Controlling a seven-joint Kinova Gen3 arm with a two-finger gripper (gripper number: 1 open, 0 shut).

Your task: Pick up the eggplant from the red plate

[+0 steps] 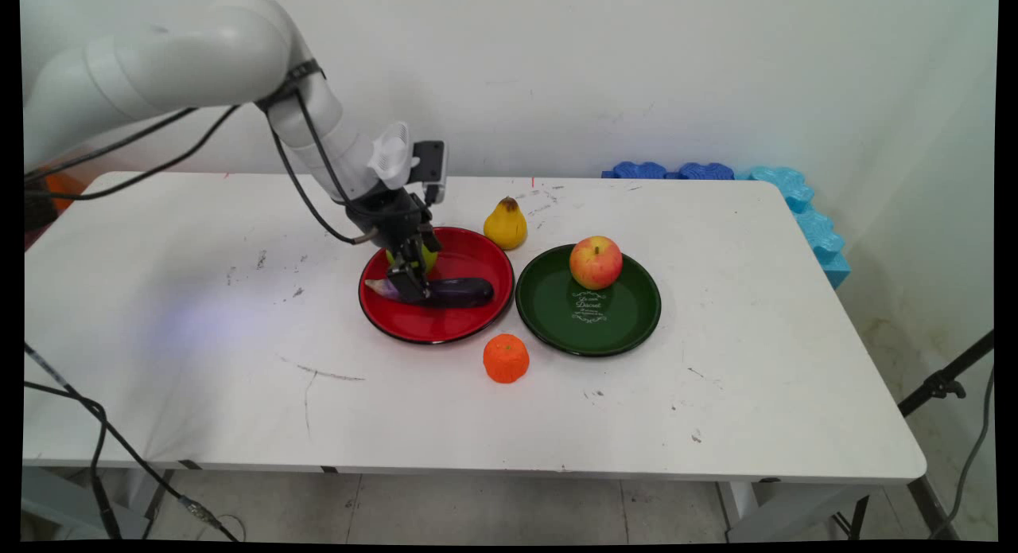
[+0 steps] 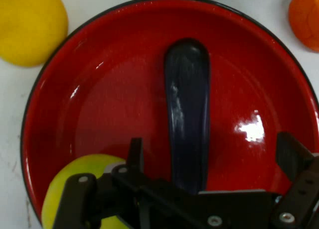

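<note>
A dark purple eggplant lies across a red plate. My gripper is down over the eggplant's stem end and open, with one finger on each side of it and not closed on it. A yellow-green round fruit sits on the same plate, just behind the gripper and partly hidden by it.
A yellow pear stands on the table behind the red plate. An orange sits in front of it. To the right, a green plate holds a red apple. Blue foam pieces line the far right edge.
</note>
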